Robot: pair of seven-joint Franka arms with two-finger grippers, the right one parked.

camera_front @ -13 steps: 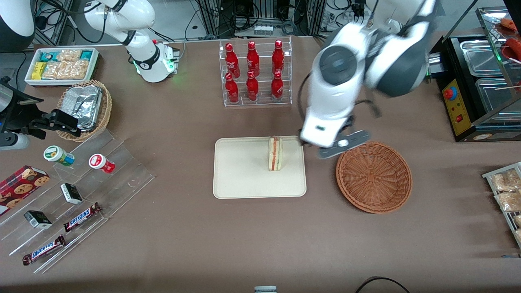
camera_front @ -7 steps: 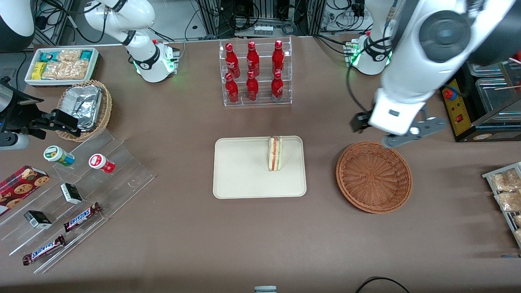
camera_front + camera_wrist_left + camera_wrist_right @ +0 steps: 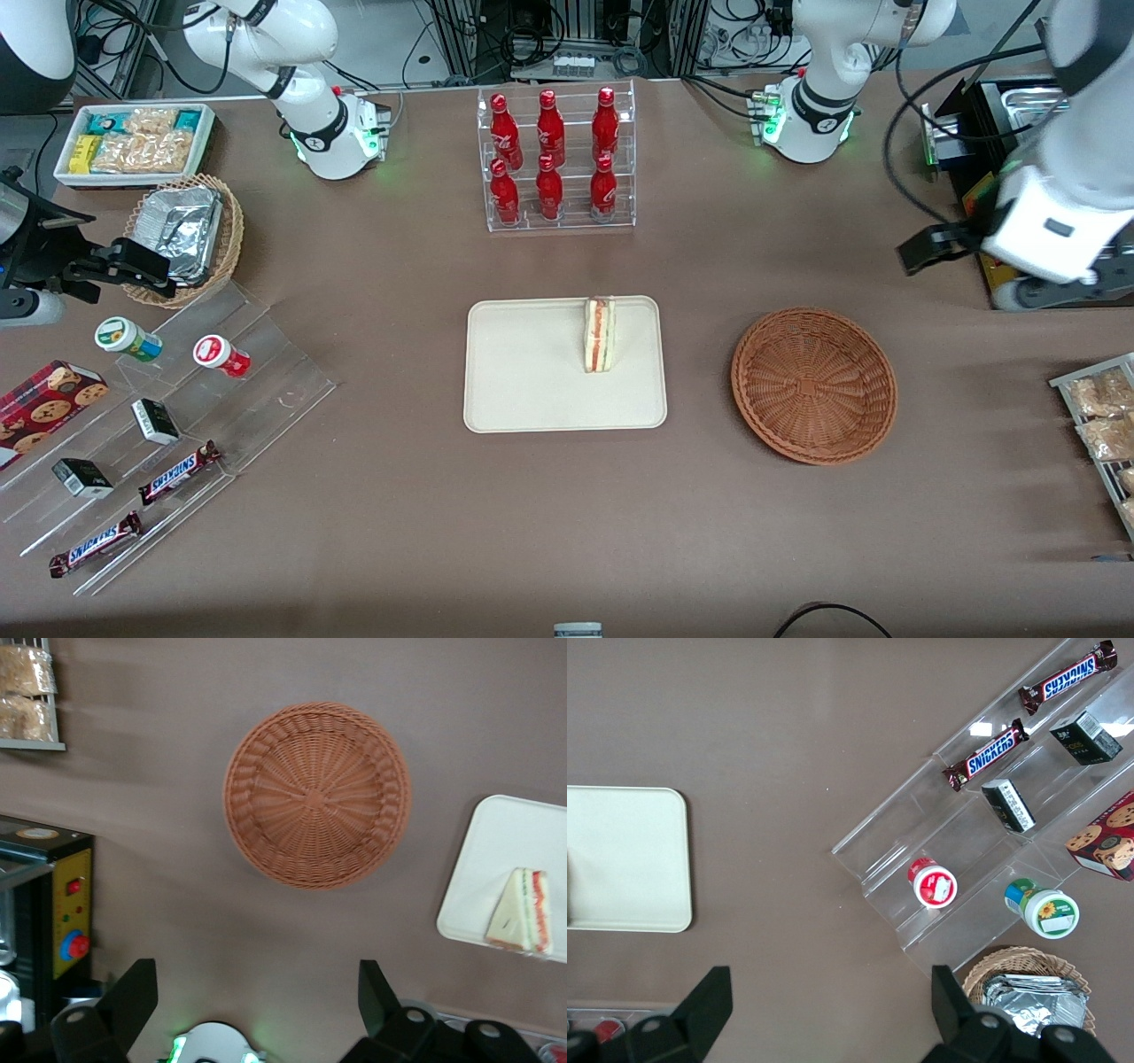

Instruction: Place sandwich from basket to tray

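The sandwich (image 3: 599,335) stands on its edge on the cream tray (image 3: 523,390), near the tray's edge that faces the red bottles. The reddish-brown basket (image 3: 813,385) is empty. My left gripper (image 3: 1059,288) hangs high above the table toward the working arm's end, past the basket and over the black appliance's front. It is open and empty. The left wrist view shows its fingers (image 3: 133,992) spread wide around the gripper's midpoint (image 3: 257,1001), with the basket (image 3: 316,795), the tray (image 3: 496,859) and the sandwich (image 3: 521,912) below.
A rack of red bottles (image 3: 555,159) stands farther from the camera than the tray. A black appliance with a yellow panel (image 3: 997,257) and a rack of snack packets (image 3: 1103,416) sit at the working arm's end. A stepped acrylic display (image 3: 159,425) and a foil-packet basket (image 3: 186,235) lie toward the parked arm's end.
My left gripper has swung from beside the tray, over the basket's rim, out to the working arm's end of the table. The sandwich has stayed on the tray.
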